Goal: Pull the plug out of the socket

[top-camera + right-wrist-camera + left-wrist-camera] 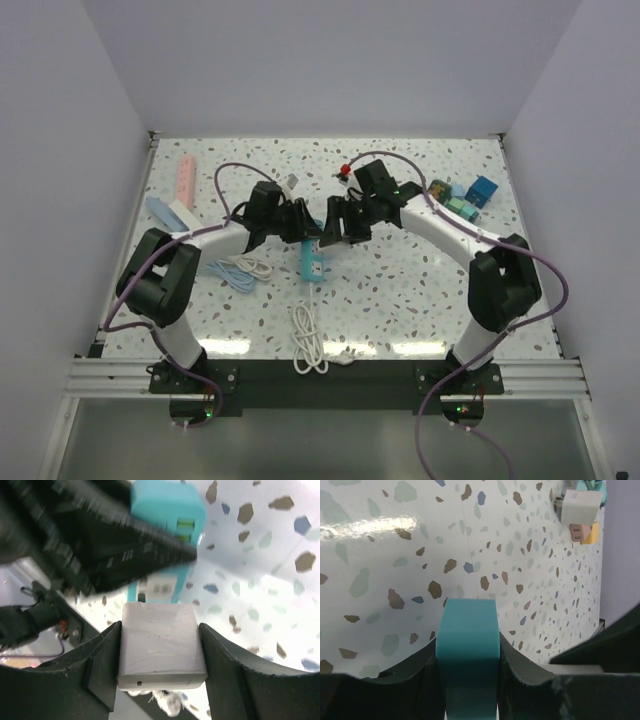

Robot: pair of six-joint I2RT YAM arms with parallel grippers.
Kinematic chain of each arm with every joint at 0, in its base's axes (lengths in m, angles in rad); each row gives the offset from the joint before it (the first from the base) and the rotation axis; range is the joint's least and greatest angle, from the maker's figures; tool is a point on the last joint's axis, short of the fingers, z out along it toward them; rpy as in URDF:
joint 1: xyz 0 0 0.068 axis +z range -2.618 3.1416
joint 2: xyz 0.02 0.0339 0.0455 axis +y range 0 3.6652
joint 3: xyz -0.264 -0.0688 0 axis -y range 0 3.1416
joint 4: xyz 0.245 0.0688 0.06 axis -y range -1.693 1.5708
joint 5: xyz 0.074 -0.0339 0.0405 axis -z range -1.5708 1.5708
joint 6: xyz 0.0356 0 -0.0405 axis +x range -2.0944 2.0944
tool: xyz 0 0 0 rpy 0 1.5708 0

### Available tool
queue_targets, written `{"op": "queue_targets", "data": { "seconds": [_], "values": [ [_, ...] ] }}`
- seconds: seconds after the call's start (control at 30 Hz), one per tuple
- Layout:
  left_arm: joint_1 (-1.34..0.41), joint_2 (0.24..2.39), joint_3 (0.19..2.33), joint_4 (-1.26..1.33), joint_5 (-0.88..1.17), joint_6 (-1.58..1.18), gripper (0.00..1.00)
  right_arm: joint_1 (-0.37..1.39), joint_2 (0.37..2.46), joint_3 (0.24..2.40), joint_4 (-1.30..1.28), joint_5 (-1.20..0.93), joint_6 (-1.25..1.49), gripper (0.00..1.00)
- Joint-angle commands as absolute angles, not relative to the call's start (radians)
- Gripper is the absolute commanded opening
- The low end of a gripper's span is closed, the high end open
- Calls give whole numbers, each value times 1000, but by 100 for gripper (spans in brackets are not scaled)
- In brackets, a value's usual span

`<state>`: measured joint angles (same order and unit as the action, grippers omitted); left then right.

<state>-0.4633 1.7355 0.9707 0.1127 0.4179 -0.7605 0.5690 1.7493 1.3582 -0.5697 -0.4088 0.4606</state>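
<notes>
white plug (161, 645) between right fingers (100, 672)

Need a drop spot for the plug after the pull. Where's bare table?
Bare: near right, between teal power strip and right arm; near left, between white cable coil and left arm. Crowded: centre, where both arms meet on the strip and white plug; far-right adapters; far-left pink strip; blue cable beside left arm.

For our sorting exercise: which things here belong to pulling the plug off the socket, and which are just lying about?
In the job: teal power strip, white plug, left gripper, right gripper.
Lying about: pink power strip, light blue cable, coiled white cable, coloured adapters.
</notes>
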Motion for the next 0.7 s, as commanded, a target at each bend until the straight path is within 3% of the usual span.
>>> {"op": "queue_targets", "data": {
  "seconds": [0.0,0.17,0.37,0.67],
  "values": [
    [-445,1746,977,91,356,-701,0,520,1586,1358,-664,-544,405,0],
    [-442,1736,1006,71,357,-693,0,443,1508,1324,-712,-554,368,0],
    [-394,1664,1090,9,357,-670,0,214,1531,1313,-680,-249,455,0],
    [-55,1692,1273,-208,334,-563,0,-26,1730,1381,-526,-172,598,0]
  ]
}}
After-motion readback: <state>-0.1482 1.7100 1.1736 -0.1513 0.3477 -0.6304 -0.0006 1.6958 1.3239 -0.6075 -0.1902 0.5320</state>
